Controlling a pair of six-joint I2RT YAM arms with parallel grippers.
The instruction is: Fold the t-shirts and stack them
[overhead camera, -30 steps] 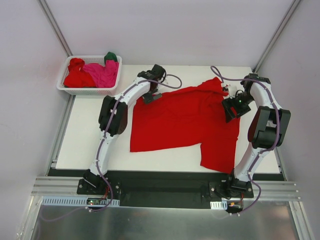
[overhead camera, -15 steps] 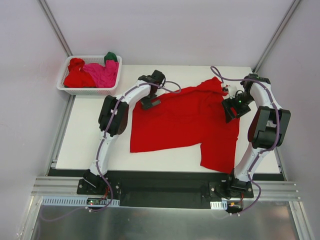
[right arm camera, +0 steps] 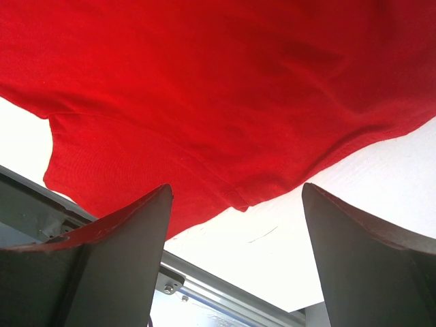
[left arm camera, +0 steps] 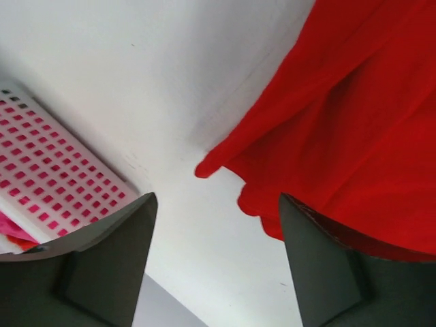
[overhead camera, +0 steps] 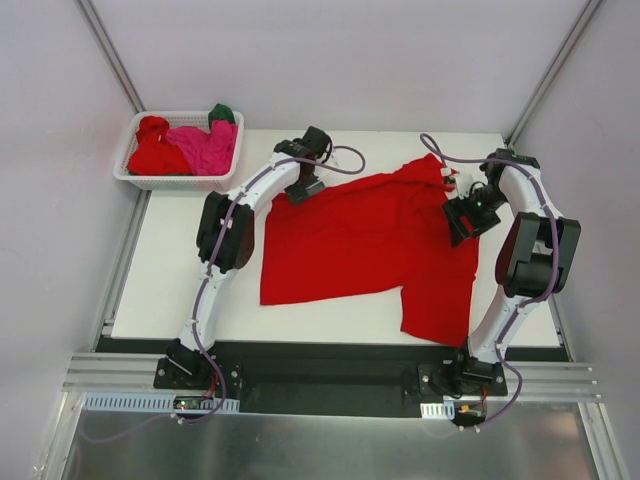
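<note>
A red t-shirt [overhead camera: 370,240] lies spread, somewhat rumpled, over the middle and right of the table [overhead camera: 180,280]. One part reaches the near edge on the right, and a bunched part rises near the far right corner. The left tool [overhead camera: 303,192] hovers at the shirt's far left corner with its fingers spread and nothing between them; its wrist view shows the cloth's edge just ahead and one finger over the red fabric. The right tool [overhead camera: 460,222] is above the shirt's right side, fingers also spread wide and holding nothing. At the table's far left corner stands a white basket [overhead camera: 176,183] holding another red shirt [overhead camera: 150,152], a pink shirt [overhead camera: 205,146] and a green shirt [overhead camera: 222,113].
</note>
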